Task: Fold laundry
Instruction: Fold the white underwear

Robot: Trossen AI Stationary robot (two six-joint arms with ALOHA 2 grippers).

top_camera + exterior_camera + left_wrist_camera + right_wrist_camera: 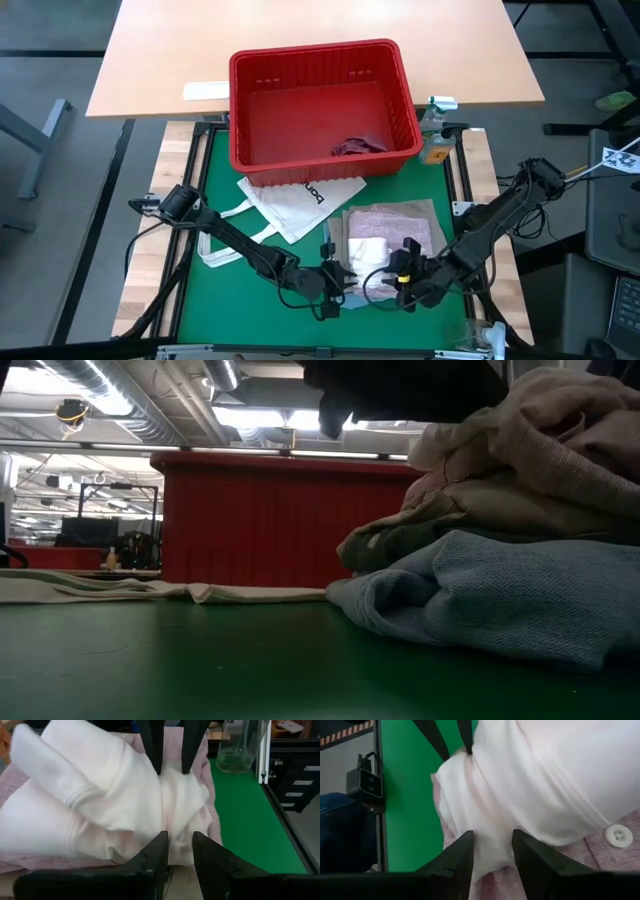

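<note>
Green matting (200, 240) is covering the work table, and the laundry stack (385, 240) is sitting at its near edge, between the two arms. Both grippers are working on the small white piece (100, 805) that is lying on top of the mottled pink garment (400, 222). The left gripper (179, 851) is pinching one bunched edge of the white cloth between its fingers, while the right gripper (492, 851) is pinching the opposite edge, so the two pairs of fingertips are facing each other across the piece. In the low view, light blue cloth (500, 600) is forming the base of the pile. To fold well, the arms should probably be drawing the cloth taut and level before laying one half over the other, keeping the pink layer beneath from dragging. Farther back, a white tote bag (300, 205) is lying flat, and beyond it a red basket (320, 100) is holding one maroon garment (358, 146).
</note>
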